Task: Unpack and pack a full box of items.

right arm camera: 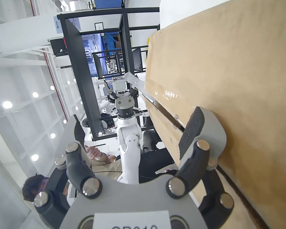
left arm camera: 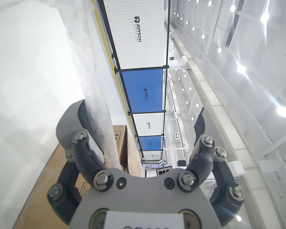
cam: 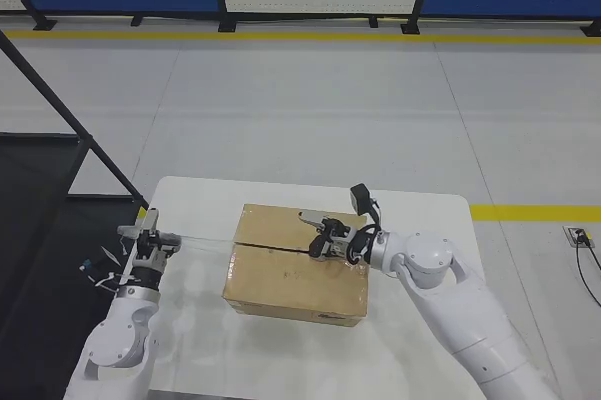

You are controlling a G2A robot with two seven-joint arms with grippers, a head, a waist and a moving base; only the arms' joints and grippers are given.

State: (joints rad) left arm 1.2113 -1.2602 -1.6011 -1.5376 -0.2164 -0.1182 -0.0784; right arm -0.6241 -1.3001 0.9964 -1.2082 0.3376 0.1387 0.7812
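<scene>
The cardboard box [cam: 295,275] sits shut mid-table [cam: 210,340], its top seam running toward the left arm. From that seam a clear tape strip [cam: 205,239] stretches straight out, its long axis in line with the seam, to the left gripper [cam: 152,240] just off the box's end. Those jaws stand wide, and the strip lies along 1 finger pad [left arm camera: 85,117], not pinched. The right gripper [cam: 325,242] rests on the lid beside the seam, jaws wide too, 1 finger against the cardboard. To my eye the left arm is nearer the strip's free end, so finishing the peel falls to it, pulling away from the box.
</scene>
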